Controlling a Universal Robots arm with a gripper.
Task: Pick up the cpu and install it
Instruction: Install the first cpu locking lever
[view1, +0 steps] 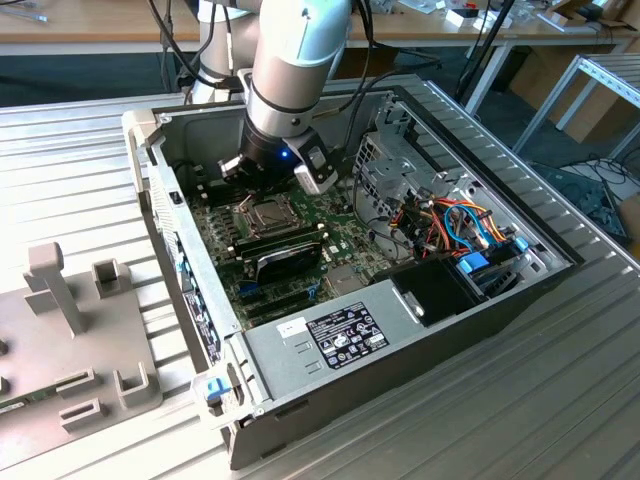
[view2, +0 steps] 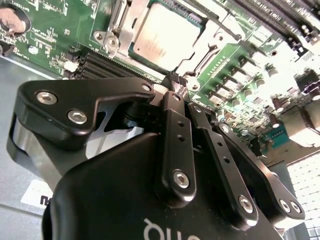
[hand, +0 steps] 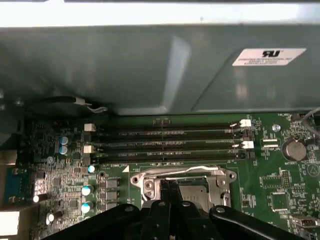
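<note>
cpu (view2: 167, 37) flat in its socket on the motherboard (hand: 270, 185), dull metal top up, inside the open computer case (view1: 142, 165); in the exterior view, directly under the arm (view1: 268, 212). gripper (view2: 175, 85) clenched, fingers pressed together with nothing visible between them, tips poised at the socket frame (hand: 145, 176), just beside the chip's edge. cannot tell whether the tips touch metal.

judging by this, seems to be the seating stage of the install. best handled with the wrist square to the board, light and straight-down contact only, no sideways drag across the chip. worth checking that the chip sits level on all four sides before any load. risk: a tilted press, or a fingertip catching the thin wire lever across the frame in the first wrist view.

room, near to far in the exterior view: grey power supply (view1: 340, 335) at the near end, then a long black module (view1: 285, 252) close against the socket's near side, little margin there. on the exterior view's right, a metal cage and coloured cables (view1: 470, 225), near the wrist's side bracket. on the exterior view's left, the tall case wall. beyond the socket, memory slots (hand: 165, 142), then the far wall (hand: 150, 65), close together. freest way: straight up.
</note>
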